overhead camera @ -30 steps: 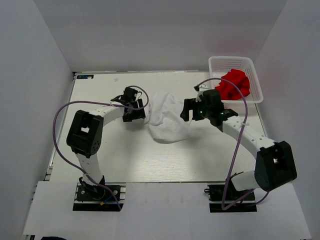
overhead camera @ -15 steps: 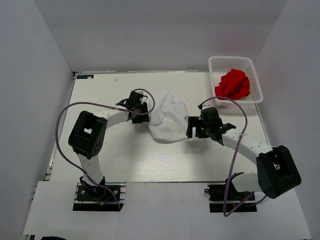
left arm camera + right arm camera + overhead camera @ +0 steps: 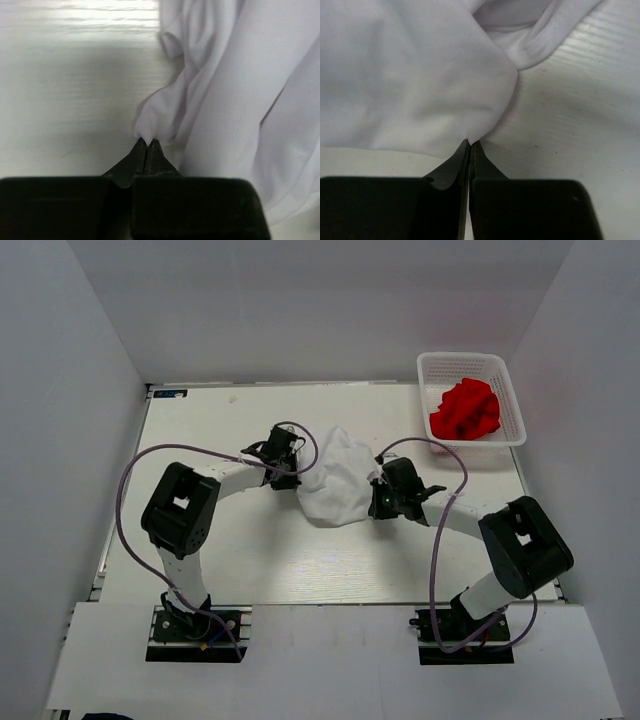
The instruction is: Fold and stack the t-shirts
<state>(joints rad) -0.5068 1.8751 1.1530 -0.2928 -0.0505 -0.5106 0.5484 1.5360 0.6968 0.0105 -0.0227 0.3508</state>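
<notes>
The white t-shirt [image 3: 335, 475] is bunched in a heap at the middle of the bench [image 3: 220, 550], between the two arms; the left claw [image 3: 146, 142] is closed on a small pinch of cloth at the heap's left edge, and the right claw [image 3: 470, 144] is closed on a thin fold at its right edge. Only a little fabric is seen between each pair of tips, so either pinch could be lost if the cloth is pulled hard or lifted quickly; a slip on one side would leave the shirt hanging from the other. Which parts of the shirt are held cannot be told, since sleeves and hem are buried in the crumple; if mismatched points are taken, the shirt may be spread twisted rather than flat; a doubled layer caught in a pinch could keep the heap from opening.

The red t-shirt [image 3: 465, 410] is crumpled in the white mesh basket [image 3: 455, 362] at the far right corner, well apart from the white one, and is not yet folded; the basket is not judged to obstruct spreading. The purple cable [image 3: 434, 560] looped beside the right arm could be dragged across the cloth.
</notes>
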